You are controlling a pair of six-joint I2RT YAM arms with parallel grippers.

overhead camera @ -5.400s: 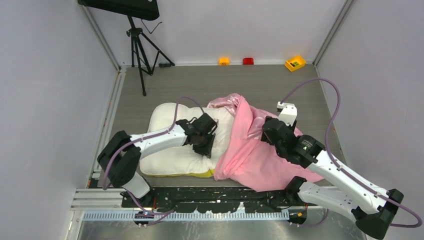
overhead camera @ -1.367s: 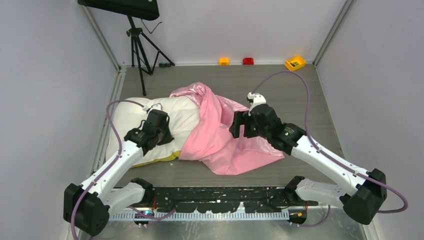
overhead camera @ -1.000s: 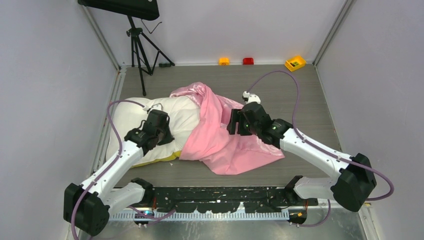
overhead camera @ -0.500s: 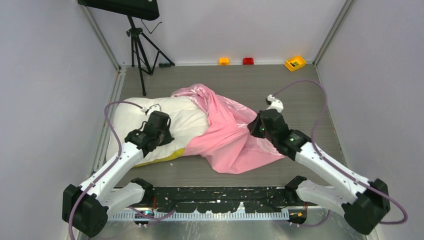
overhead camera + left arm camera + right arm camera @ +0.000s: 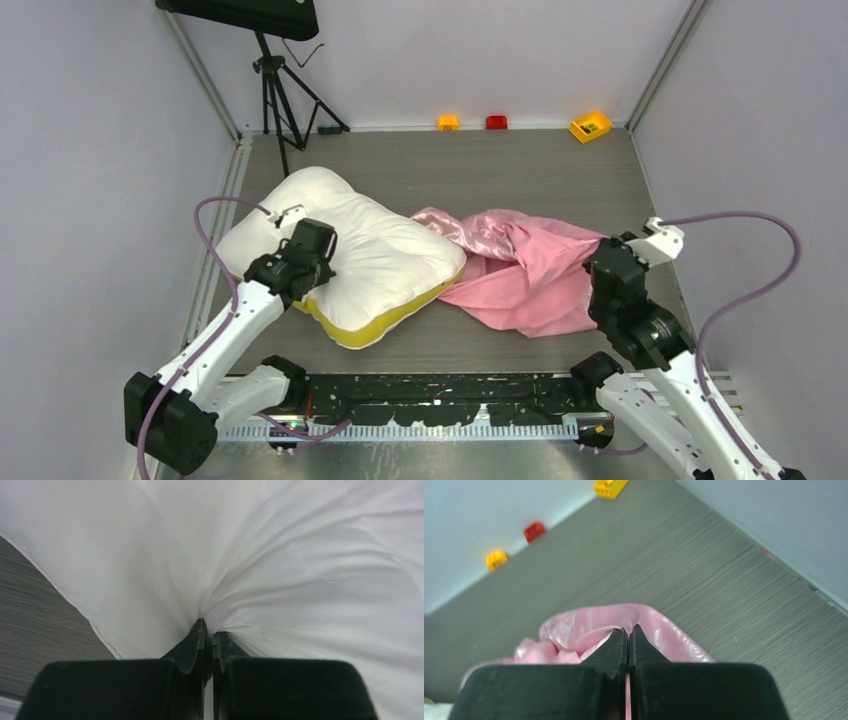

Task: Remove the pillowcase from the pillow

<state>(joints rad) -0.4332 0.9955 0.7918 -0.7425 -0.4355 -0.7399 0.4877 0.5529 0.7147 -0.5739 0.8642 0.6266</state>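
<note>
The pink pillowcase lies crumpled on the grey table, just right of the pillow. Its left end touches the pillow's right corner. I cannot tell if that corner is tucked inside. The pillow is white and puffy, with a yellow edge along its near side.

The left gripper has its 2 fingers squeezed together on a pinch of white pillow cloth at the pillow's left side. The right gripper is clamped on a fold of pink cloth at the pillowcase's right end.

By the far wall sit an orange block, a red block and a yellow block. A black tripod stands far left.
</note>
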